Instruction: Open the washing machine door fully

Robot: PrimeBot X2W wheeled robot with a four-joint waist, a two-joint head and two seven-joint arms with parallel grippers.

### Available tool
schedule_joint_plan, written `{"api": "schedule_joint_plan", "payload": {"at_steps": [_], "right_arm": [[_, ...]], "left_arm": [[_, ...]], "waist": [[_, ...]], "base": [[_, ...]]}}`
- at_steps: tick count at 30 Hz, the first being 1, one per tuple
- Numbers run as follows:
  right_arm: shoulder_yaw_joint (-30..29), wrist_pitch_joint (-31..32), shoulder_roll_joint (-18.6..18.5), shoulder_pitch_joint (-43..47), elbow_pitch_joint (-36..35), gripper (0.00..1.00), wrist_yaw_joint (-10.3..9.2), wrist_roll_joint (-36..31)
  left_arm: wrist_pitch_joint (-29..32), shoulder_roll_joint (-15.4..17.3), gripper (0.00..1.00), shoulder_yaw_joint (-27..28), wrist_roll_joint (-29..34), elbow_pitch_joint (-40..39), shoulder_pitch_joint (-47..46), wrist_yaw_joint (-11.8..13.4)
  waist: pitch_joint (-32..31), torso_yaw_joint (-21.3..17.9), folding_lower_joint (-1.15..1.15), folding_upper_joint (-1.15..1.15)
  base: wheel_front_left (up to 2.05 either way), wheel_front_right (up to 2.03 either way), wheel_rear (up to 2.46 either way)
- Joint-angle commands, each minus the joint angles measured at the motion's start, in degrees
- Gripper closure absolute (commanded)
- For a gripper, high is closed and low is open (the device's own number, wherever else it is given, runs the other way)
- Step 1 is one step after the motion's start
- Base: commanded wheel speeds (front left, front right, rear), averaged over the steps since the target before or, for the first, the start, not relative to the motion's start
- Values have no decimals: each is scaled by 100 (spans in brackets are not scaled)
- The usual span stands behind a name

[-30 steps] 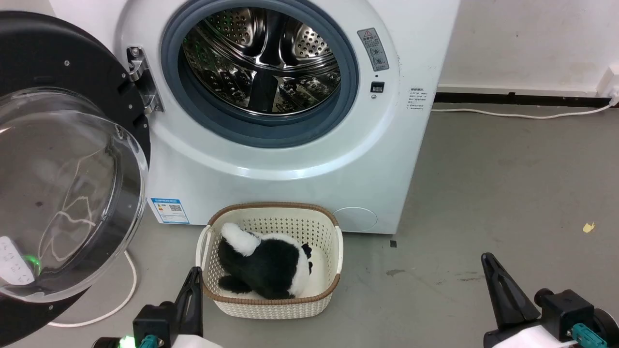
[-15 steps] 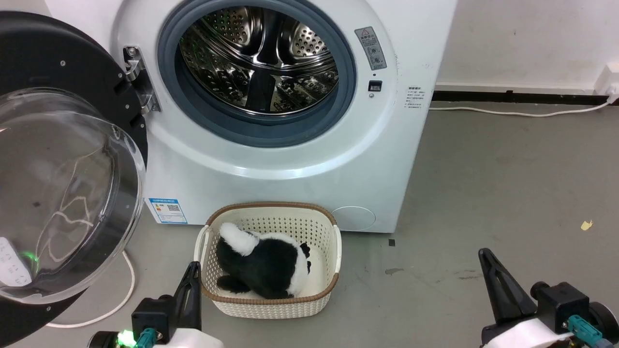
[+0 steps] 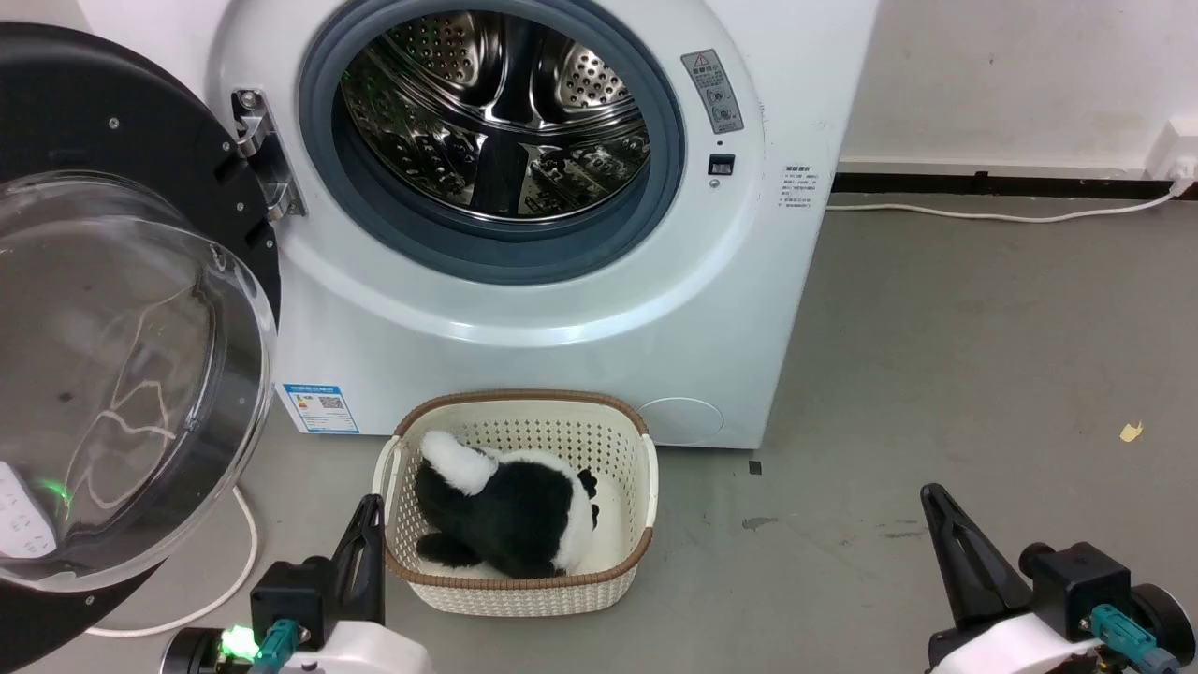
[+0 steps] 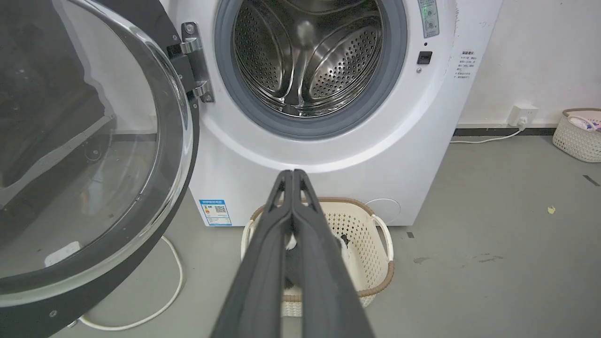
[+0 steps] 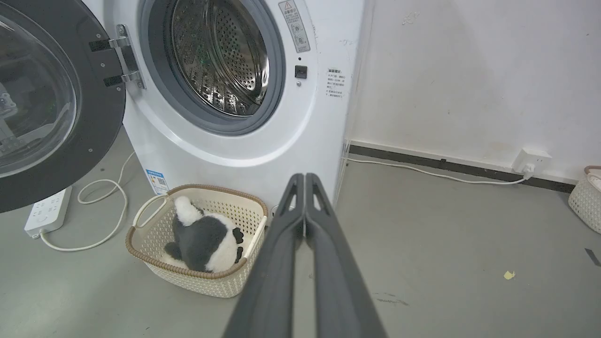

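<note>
The washing machine door (image 3: pixel 103 374), a black disc with a clear domed glass centre, stands swung wide to the left on its metal hinge (image 3: pixel 262 154). It also shows in the left wrist view (image 4: pixel 89 155) and the right wrist view (image 5: pixel 51 98). Beside it the white machine's steel drum (image 3: pixel 496 112) lies exposed inside its grey rubber ring. My left gripper (image 3: pixel 367 515) is shut and empty, low near the basket, apart from the door. My right gripper (image 3: pixel 931 501) is shut and empty over the bare floor at the lower right. Both pairs of fingers are pressed together in their wrist views, the left (image 4: pixel 292 176) and the right (image 5: pixel 304 180).
A cream woven basket (image 3: pixel 636 487) holding a black-and-white plush toy (image 3: pixel 505 510) sits on the floor before the machine. A white cable (image 3: pixel 239 562) loops under the door, with a power strip (image 5: pixel 47 218) nearby. Another basket (image 4: pixel 580 134) stands far right by the wall.
The whole head view has drifted slightly left and up, so the camera moved. Door, basket and both shut grippers keep their places relative to each other.
</note>
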Motion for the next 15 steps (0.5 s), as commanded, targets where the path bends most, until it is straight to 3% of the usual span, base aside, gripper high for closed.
{"api": "schedule_joint_plan", "payload": {"at_steps": [1, 15], "right_arm": [[11, 28, 12, -113, -18, 100, -4, -29], [39, 216, 14, -185, -24, 100, -4, -71]], "left_arm": [[27, -29, 100, 27, 54, -26, -82, -19], [214, -76, 100, 136, 159, -100, -153, -95]], "waist": [[1, -2, 0, 0], [19, -40, 0, 0]], "base": [[0, 0, 0], [0, 0, 0]]}}
